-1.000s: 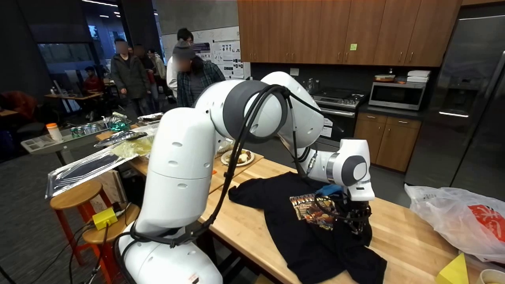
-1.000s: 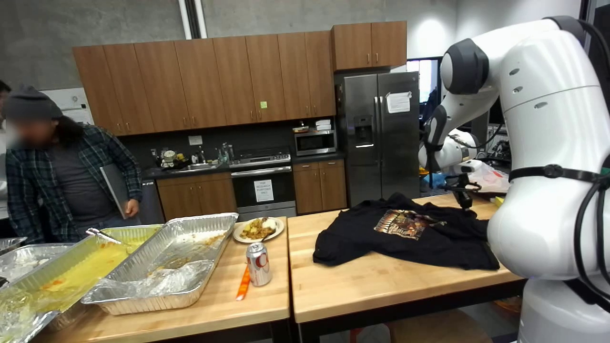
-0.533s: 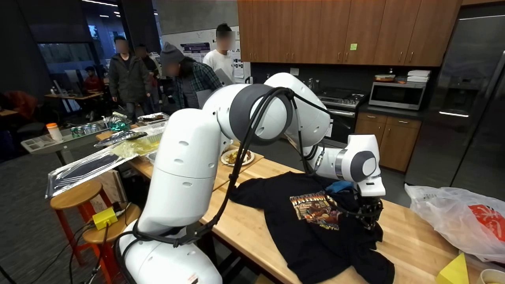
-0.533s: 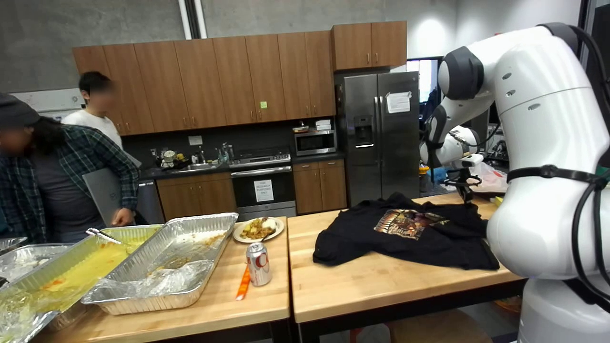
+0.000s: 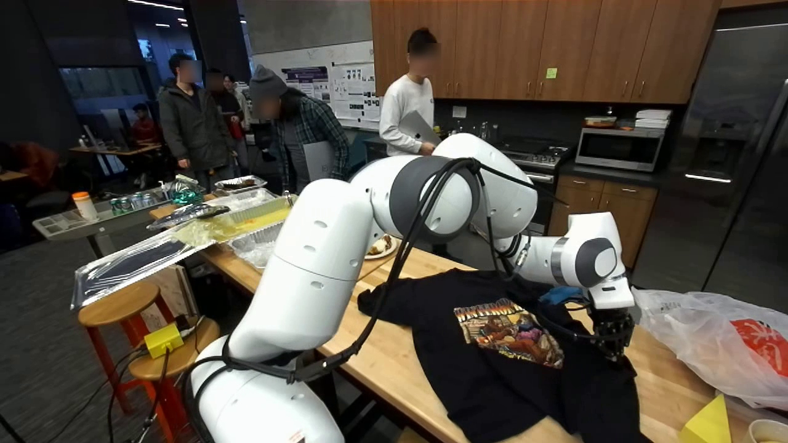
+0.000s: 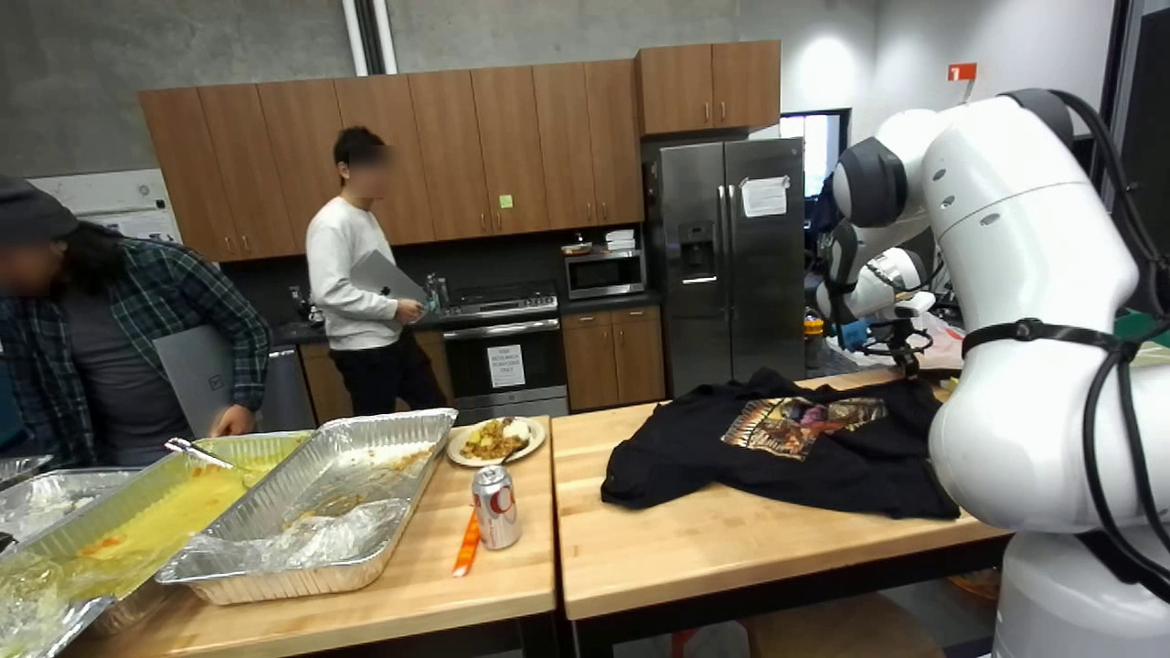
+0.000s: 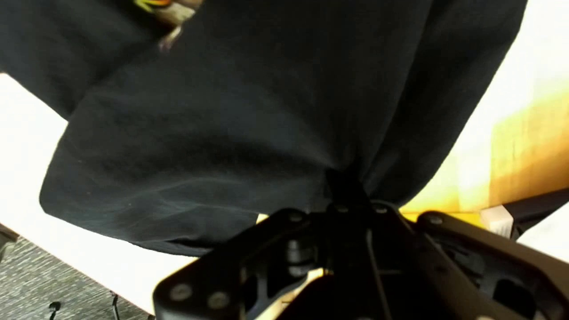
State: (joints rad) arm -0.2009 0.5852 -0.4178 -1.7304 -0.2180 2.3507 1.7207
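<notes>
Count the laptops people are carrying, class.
2, in both exterior views: a grey laptop with the person in plaid, a second laptop held by the person in white. More may be hidden.

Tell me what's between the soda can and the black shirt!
In an exterior view, between the soda can and the black shirt there's just wooden tabletop, split by a thin seam.

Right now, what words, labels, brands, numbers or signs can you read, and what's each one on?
"FOR RESEARCH PURPOSES ONLY": paper sign on the oven, slightly blurred.
Shirt: stylised lettering above its picture, too blurred to read.
Can: red lettering, only partly showing; not readable.
Bag: characters on a red patch, unreadable.
Posters, fridge paper, sticky note, red wall sign: too small.
</notes>
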